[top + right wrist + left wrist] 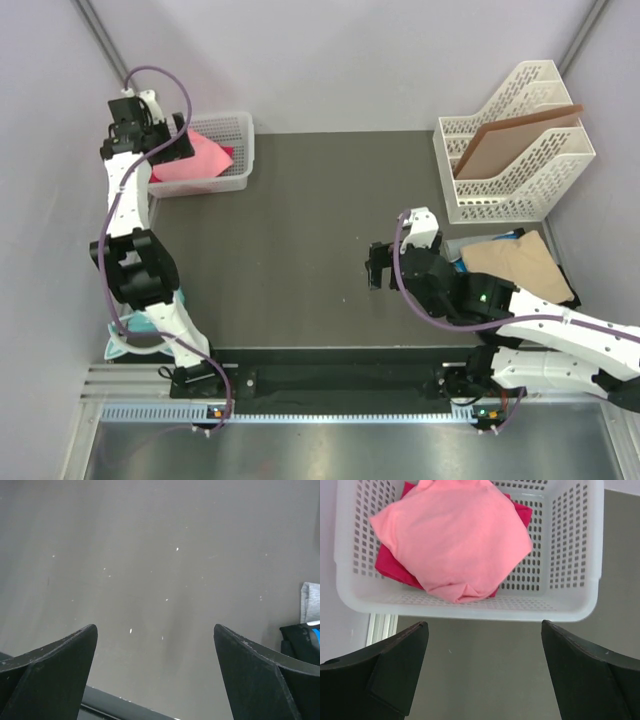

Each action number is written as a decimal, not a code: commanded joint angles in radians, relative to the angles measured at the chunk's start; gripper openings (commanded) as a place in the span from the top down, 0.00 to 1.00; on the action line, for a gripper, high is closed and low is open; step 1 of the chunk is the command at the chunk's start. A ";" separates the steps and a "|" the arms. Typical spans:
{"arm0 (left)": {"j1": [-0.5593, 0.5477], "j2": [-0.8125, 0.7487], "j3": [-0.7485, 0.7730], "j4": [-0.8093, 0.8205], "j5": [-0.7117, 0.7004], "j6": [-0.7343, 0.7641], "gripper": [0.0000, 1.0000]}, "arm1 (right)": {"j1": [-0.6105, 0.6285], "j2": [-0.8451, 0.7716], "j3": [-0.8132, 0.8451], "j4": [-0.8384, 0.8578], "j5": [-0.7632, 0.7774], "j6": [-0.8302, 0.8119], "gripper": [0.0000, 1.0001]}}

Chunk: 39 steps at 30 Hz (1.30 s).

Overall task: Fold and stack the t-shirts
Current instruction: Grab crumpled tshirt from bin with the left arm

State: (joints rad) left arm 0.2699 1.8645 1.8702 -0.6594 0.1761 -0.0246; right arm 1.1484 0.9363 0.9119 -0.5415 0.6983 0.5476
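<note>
I see the left gripper hanging just in front of the white basket at the far left corner of the table. Its fingers are spread wide with nothing between them, and they touch neither cloth nor basket. Inside the basket, the salmon pink t-shirt lies folded on top. The magenta-pink t-shirt lies under it, showing along the left side and at the far right corner.

On my overhead view the right gripper is held high over the bare middle of the table, pointing left, well apart from the basket. Its wrist camera shows both fingers parted wide over the dark mat, gripping nothing.

Behind the right arm, at the right edge of the table, I see a heap of shirts. The tan t-shirt is on top, a blue t-shirt peeks out at its left edge and a black t-shirt at its right. At the right border of the right wrist view there is a scrap of pale cloth and something black and blue. I take these for the edge of that heap, though too little shows to be sure.

Beyond the heap stands a white file rack with a brown board leaning in one of its slots.
</note>
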 commanded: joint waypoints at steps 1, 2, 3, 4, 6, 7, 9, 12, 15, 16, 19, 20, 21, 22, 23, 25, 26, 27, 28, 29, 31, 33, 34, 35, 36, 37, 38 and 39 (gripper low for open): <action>0.003 0.118 0.144 0.044 -0.036 -0.003 0.01 | 0.046 -0.013 0.033 -0.014 0.027 0.043 0.00; 0.003 0.146 0.217 0.034 -0.044 -0.012 0.03 | 0.053 -0.008 0.033 -0.018 0.035 0.048 0.00; 0.003 0.207 0.257 0.020 -0.046 -0.021 0.03 | 0.062 -0.007 0.033 -0.028 0.040 0.052 0.00; 0.003 0.235 0.298 -0.008 -0.059 -0.032 0.04 | 0.080 -0.004 0.031 -0.031 0.053 0.064 0.00; 0.002 0.310 0.406 -0.028 -0.087 -0.047 0.05 | 0.092 0.001 0.027 -0.040 0.061 0.075 0.00; 0.002 0.333 0.434 -0.040 -0.113 -0.058 0.05 | 0.102 0.002 0.027 -0.043 0.066 0.083 0.00; -0.003 0.369 0.461 -0.040 -0.142 -0.051 0.05 | 0.117 0.009 0.027 -0.048 0.066 0.090 0.00; -0.032 0.401 0.449 -0.068 -0.216 -0.008 0.05 | 0.137 0.013 0.031 -0.052 0.081 0.103 0.00; -0.040 0.432 0.440 -0.114 -0.236 0.002 0.05 | 0.143 0.012 0.036 -0.058 0.086 0.106 0.00; -0.040 0.438 0.431 -0.124 -0.239 0.003 0.05 | 0.146 0.010 0.041 -0.061 0.089 0.107 0.00; -0.040 0.443 0.388 -0.125 -0.248 0.006 0.05 | 0.151 0.002 0.044 -0.072 0.089 0.117 0.00; -0.040 0.437 0.373 -0.118 -0.251 0.006 0.06 | 0.151 -0.005 0.044 -0.078 0.090 0.120 0.00; -0.040 0.433 0.359 -0.105 -0.251 0.009 0.06 | 0.151 -0.011 0.042 -0.080 0.090 0.127 0.00; -0.041 0.433 0.337 -0.103 -0.251 0.011 0.05 | 0.152 -0.020 0.039 -0.081 0.089 0.132 0.00; -0.041 0.435 0.330 -0.098 -0.253 0.012 0.05 | 0.152 -0.028 0.038 -0.087 0.090 0.138 0.00; -0.040 0.443 0.311 -0.097 -0.270 0.015 0.05 | 0.155 -0.050 0.035 -0.094 0.090 0.155 0.00; -0.040 0.450 0.304 -0.097 -0.279 0.015 0.05 | 0.158 -0.054 0.035 -0.101 0.090 0.160 0.00; -0.037 0.455 0.299 -0.095 -0.288 0.017 0.05 | 0.162 -0.060 0.032 -0.104 0.090 0.166 0.00; -0.037 0.458 0.282 -0.095 -0.297 0.017 0.05 | 0.163 -0.071 0.031 -0.107 0.090 0.169 0.00; -0.038 0.463 0.271 -0.091 -0.311 0.015 0.05 | 0.163 -0.076 0.028 -0.113 0.090 0.173 0.00; -0.035 0.463 0.230 -0.069 -0.317 0.015 0.05 | 0.168 -0.083 0.025 -0.123 0.090 0.184 0.00; -0.029 0.466 0.207 -0.062 -0.314 0.015 0.07 | 0.171 -0.083 0.024 -0.132 0.086 0.190 0.00; -0.029 0.467 0.205 -0.060 -0.308 0.015 0.08 | 0.174 -0.082 0.024 -0.135 0.084 0.193 0.00; -0.029 0.472 0.204 -0.060 -0.308 0.015 0.09 | 0.174 -0.079 0.024 -0.136 0.083 0.195 0.00; -0.026 0.473 0.204 -0.062 -0.308 0.015 0.12 | 0.175 -0.079 0.024 -0.138 0.083 0.196 0.00; -0.026 0.475 0.204 -0.062 -0.303 0.015 0.16 | 0.178 -0.074 0.025 -0.141 0.084 0.199 0.00; -0.024 0.476 0.204 -0.062 -0.300 0.017 0.20 | 0.177 -0.074 0.025 -0.144 0.084 0.199 0.00; -0.024 0.476 0.205 -0.062 -0.299 0.017 0.40 | 0.178 -0.073 0.024 -0.144 0.086 0.201 0.00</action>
State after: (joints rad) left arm 0.2325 2.3257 2.0811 -0.7261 -0.1135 -0.0063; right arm 1.3052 0.8642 0.9119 -0.6735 0.7654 0.7269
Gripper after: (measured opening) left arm 0.815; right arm 0.996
